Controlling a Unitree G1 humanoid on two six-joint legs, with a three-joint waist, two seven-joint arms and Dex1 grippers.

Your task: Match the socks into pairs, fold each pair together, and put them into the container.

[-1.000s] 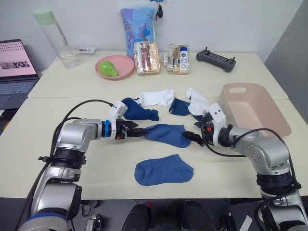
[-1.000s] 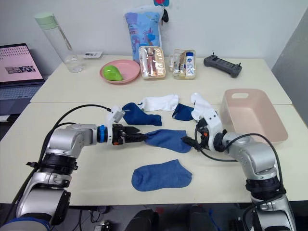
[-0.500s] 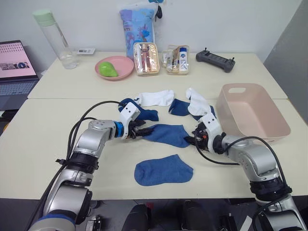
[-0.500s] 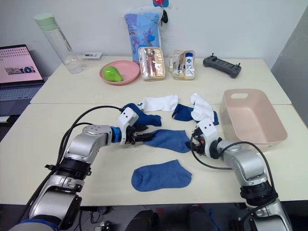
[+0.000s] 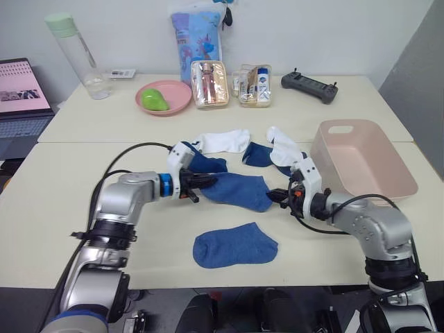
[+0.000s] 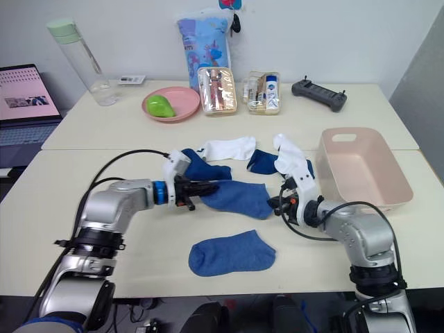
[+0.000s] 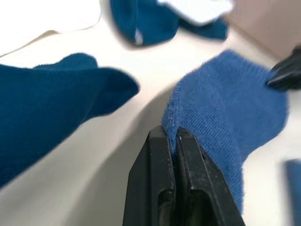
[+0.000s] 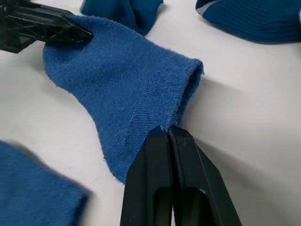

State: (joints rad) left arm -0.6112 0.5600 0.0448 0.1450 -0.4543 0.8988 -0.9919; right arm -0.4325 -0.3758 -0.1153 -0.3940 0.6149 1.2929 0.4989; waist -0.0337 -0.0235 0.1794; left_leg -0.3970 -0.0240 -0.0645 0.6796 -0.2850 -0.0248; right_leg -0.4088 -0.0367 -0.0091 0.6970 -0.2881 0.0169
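Left eye view: loose socks [image 5: 225,141] crowd behind the tool-held blue sock [image 5: 239,191].

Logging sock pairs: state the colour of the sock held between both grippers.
Solid royal blue sock, pinched by the left gripper and right gripper; clearest in the right wrist view.

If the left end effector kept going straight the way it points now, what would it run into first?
The left end effector is shut on one end of the blue sock and points along it toward the right end effector, which pinches the other end. It would likely bunch the sock first, then meet the right end effector, though depth is unclear.
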